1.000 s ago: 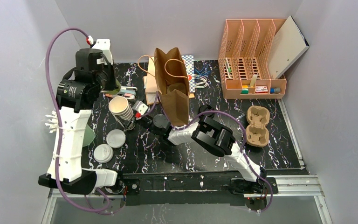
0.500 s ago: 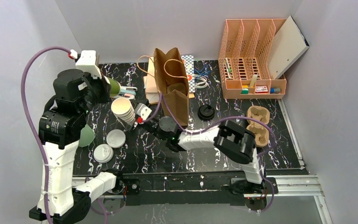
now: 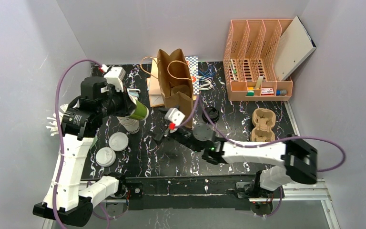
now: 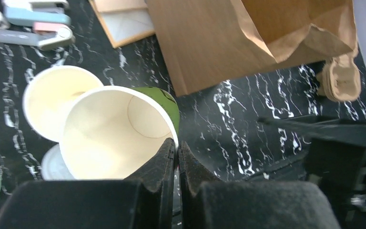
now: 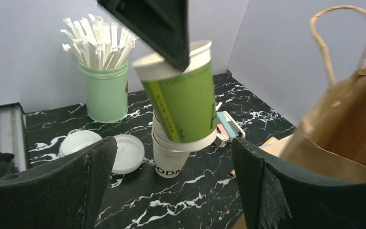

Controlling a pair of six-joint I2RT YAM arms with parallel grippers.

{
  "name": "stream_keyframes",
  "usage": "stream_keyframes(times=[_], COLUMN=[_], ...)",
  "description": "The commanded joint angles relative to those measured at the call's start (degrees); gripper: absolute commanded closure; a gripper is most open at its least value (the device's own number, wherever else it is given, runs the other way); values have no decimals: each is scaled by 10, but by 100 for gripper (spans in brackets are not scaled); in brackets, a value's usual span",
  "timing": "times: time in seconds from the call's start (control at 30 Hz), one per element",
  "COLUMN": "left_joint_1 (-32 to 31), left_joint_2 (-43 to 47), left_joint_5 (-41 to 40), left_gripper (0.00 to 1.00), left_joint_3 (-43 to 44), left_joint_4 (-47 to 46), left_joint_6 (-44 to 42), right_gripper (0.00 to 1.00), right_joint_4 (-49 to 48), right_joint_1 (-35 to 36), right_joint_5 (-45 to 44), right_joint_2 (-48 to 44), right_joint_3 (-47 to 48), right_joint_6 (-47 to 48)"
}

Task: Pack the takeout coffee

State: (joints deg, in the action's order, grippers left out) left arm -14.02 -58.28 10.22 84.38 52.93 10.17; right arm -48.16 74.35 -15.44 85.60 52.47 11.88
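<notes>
Green cup (image 5: 183, 102), lidless, now by stack (image 5: 168, 163)

Green-sided paper cup (image 5: 183, 102), lidless and tilted, dangles from the left gripper (image 5: 178, 55) pinching its rim, over the stack of cream paper cups (image 5: 169, 160); two round white plastic lids (image 5: 126, 152) lie nearby.

You are working in a robotics lab cell dressed as a coffee counter. Plain grey walls (image 3: 24, 57) box in the black marbled desk (image 3: 147, 157), and two robot arms (image 3: 71, 157) stand on an aluminium rail (image 3: 305, 188) at its near edge. The props are a paper bag (image 3: 178, 98), a pulp cup carrier (image 3: 262, 125), a green paper cup (image 5: 183, 102), a tin of straws (image 5: 106, 90) and a file rack (image 3: 255, 52).
</notes>
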Motion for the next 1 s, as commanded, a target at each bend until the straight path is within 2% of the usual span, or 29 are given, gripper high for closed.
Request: stream_keyframes(times=[0.0, 0.1, 0.27, 0.4, 0.5, 0.53, 0.73, 0.87, 0.97], left_joint_1=[-2, -1, -4, -45, -129, -174, -401, -506, -562], left_joint_2=[29, 39, 73, 88, 79, 70, -15, -93, -158], left_joint_5=[97, 125, 104, 62, -15, -44, -246, -354, -418], left_gripper=[100, 100, 100, 100, 100, 100, 100, 100, 100], left_joint_3=[-35, -86, -188, -256, -290, -298, -308, -284, -250], left_joint_4=[-13, -18, -67, -130, -170, -179, -214, -234, -231], left_joint_6=[20, 34, 70, 112, 134, 144, 196, 219, 218], right_gripper=[2, 2, 2, 2, 2, 3, 2, 3, 10], right_joint_4=[103, 186, 333, 413, 473, 480, 502, 496, 519], right_joint_1=[1, 1, -1, -43, -137, -171, -335, -485, -542], right_joint_5=[-16, -36, -112, -44, 38, 63, 140, 241, 236], right_joint_2=[-106, -167, -228, -263, -272, -278, -329, -313, -273], right_joint_3=[-36, -48, -48, -75, -83, -88, -148, -175, -162], right_joint_6=[-47, -84, -175, -221, -280, -294, -305, -335, -370])
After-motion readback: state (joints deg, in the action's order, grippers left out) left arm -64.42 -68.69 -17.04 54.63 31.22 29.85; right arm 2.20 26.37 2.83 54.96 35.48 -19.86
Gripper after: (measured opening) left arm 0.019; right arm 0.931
